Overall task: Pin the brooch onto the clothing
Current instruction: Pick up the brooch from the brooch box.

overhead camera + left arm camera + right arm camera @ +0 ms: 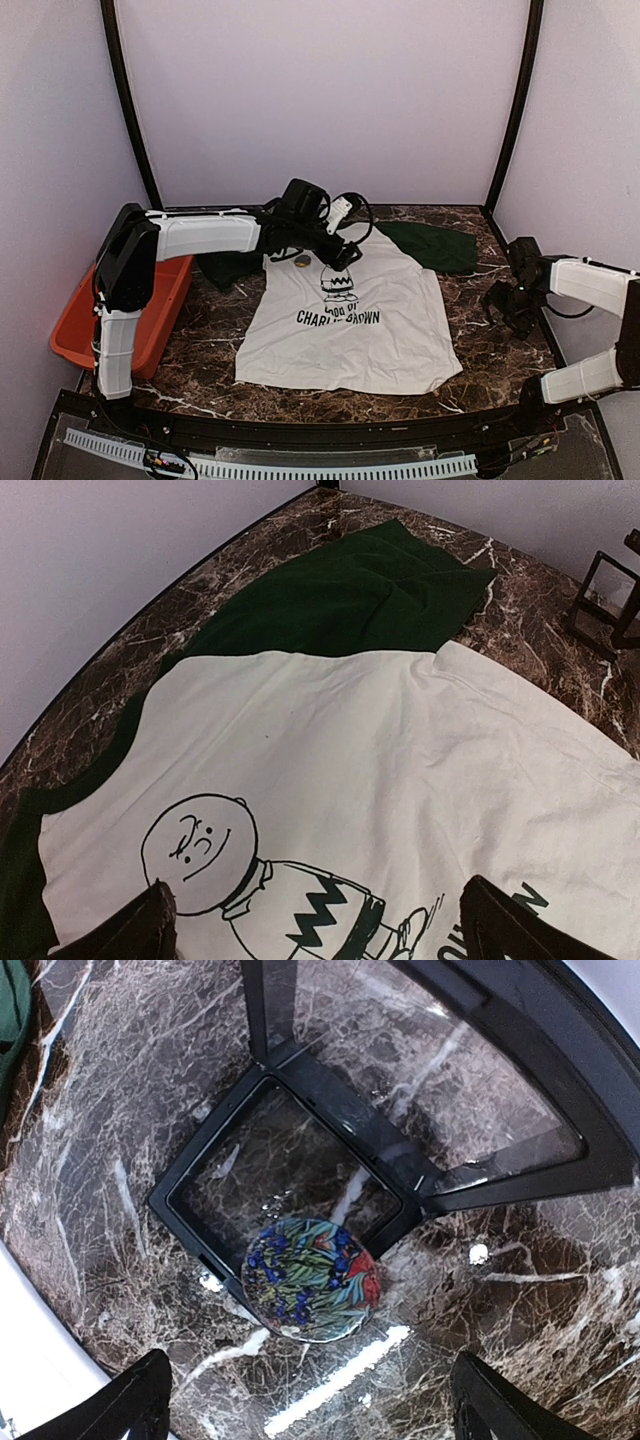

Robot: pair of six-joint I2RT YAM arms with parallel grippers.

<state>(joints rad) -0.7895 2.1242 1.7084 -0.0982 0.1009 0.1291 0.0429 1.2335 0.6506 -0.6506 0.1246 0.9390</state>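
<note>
Two grippers to log. Left first? (K.)

The left gripper (320,932) hangs over the T-shirt (345,325), above its upper part near the collar. Fingers (150,925) wide apart, nothing between them. Below it: the cartoon boy's round head and zigzag jersey. (M.)

How does the shirt lie? (K.)

Flat, print up, in the middle of the marble table (200,345). Collar toward the far edge, hem toward the near edge. One dark green sleeve (432,247) is spread toward the far right corner; the other lies crumpled beside the left arm. The lettering is partly readable: "CHARLIE BROWN". (M.)

Right side? (K.)

The right gripper (320,1410) is above the table near its right edge, well apart from the shirt. Jaws spread, empty. Directly below it is the brooch (312,1280), a round disc with blue flowers on green and red. It lies flat, its upper part overlapping one corner of a black frame (255,1000). Cannot tell whether it sits on the rim or only against it. (M.)

Anything else? (K.)

An orange bin (160,300) at the table's left edge, partly hidden by the left arm. (M.)
</note>
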